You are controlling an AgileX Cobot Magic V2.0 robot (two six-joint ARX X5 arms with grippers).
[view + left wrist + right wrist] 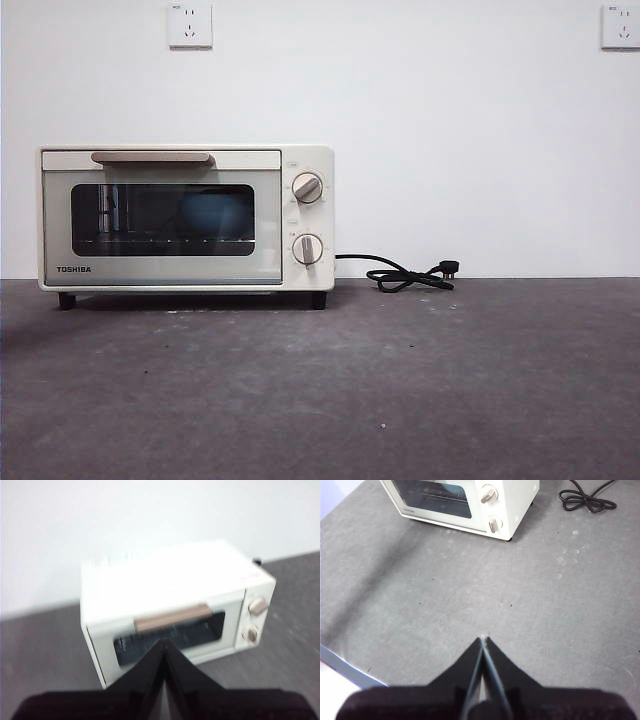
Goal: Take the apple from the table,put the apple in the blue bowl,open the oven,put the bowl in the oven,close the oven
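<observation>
The cream-white oven (186, 218) stands at the back left of the table (400, 390) with its dark glass door shut. Through the glass the blue bowl (214, 214) shows inside on the rack. The apple is hidden; I cannot tell whether it lies in the bowl. My left gripper (164, 644) is shut and empty, held above and in front of the oven (175, 607), near its beige handle (172, 618). My right gripper (483, 639) is shut and empty over the bare table (470, 595), well away from the oven (465, 502). Neither arm shows in the front view.
A black cord (410, 274) with its plug lies coiled on the table to the right of the oven, also seen as the cord (585, 500) in the right wrist view. Two wall sockets (190, 25) sit high on the white wall.
</observation>
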